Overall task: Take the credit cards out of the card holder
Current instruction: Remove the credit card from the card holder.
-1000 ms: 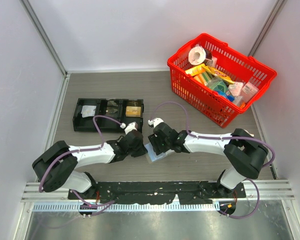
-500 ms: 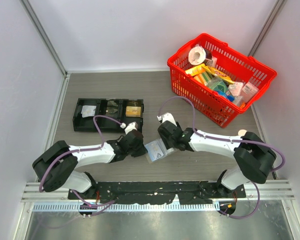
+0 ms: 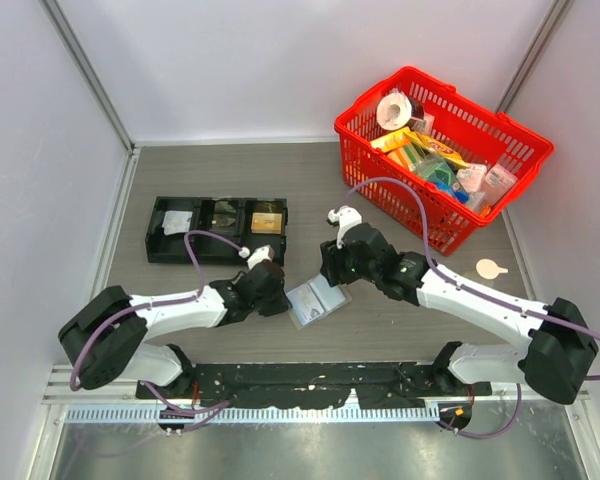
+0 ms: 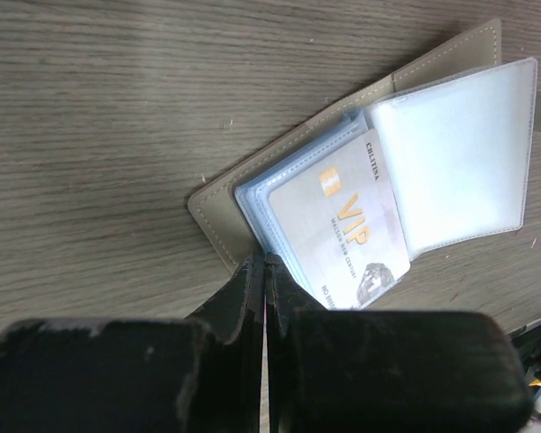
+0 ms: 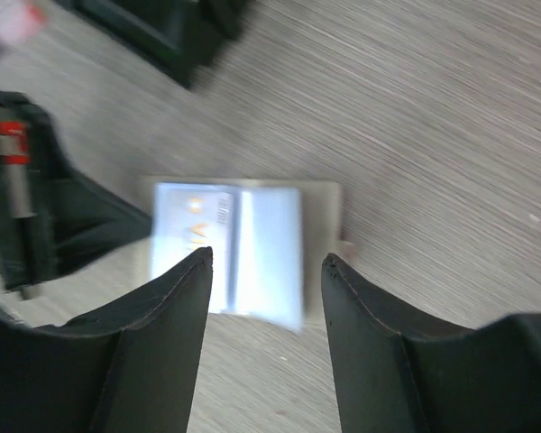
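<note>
Left fingers (image 4: 242, 302) pinched together, right fingers (image 5: 162, 325) spread apart, hovering

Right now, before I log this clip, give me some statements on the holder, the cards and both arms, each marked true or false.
1. The card holder lies open on the table. True.
2. The left gripper has its jaws shut on the holder's edge. True.
3. The right gripper grips a card. False: its jaws are open and empty, hanging above the holder.
4. The VIP card lies loose on the table. False: it sits among the holder's clear sleeves.
5. The red basket is empty. False: it holds a heap of packaged items.
</note>
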### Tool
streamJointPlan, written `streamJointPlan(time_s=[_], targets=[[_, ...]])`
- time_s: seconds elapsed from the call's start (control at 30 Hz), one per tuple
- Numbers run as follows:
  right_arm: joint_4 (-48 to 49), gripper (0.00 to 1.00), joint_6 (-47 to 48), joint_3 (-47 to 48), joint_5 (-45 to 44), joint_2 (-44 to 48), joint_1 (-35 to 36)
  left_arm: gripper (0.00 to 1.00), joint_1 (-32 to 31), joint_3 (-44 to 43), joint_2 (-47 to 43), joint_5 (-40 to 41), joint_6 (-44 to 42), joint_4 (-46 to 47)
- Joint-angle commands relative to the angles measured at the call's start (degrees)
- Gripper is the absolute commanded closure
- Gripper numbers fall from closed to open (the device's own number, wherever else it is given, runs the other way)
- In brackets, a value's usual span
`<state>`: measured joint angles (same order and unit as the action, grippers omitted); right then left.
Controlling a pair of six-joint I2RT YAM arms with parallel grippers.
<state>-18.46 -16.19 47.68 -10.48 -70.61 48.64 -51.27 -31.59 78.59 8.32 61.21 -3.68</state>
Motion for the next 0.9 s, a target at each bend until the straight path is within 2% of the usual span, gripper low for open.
streamJointPlan(time_s=[0.0,0.17,0.3,0.6,0.87], targets=[[7.8,0.46,-0.6,0.0,14.0,-1.2,-0.3,0.94,-0.1,-1.2,-4.7,0.6,-0.6,-3.0],[15.7,0.5,-3.8,-5.1,24.3,-4.0,-4.0,0.89,-0.1,-2.2,-8.8,1.4,-1.5,-2.4],[23.6,0.51,-7.7,-9.0,33.3,-7.3,-6.9,0.9,-0.1,-3.3,-6.0,-0.7,-2.9,1.3],[33.6,0.53,-10.8,-14.1,40.1,-13.7,-11.6,0.99,-0.1,-2.5,2.4,-3.6,-1.0,6.1],[36.2,0.53,-11.5,-14.6,44.4,-17.1,-11.7,1.0,-0.1,0.5,3.5,-4.1,1.8,7.0]])
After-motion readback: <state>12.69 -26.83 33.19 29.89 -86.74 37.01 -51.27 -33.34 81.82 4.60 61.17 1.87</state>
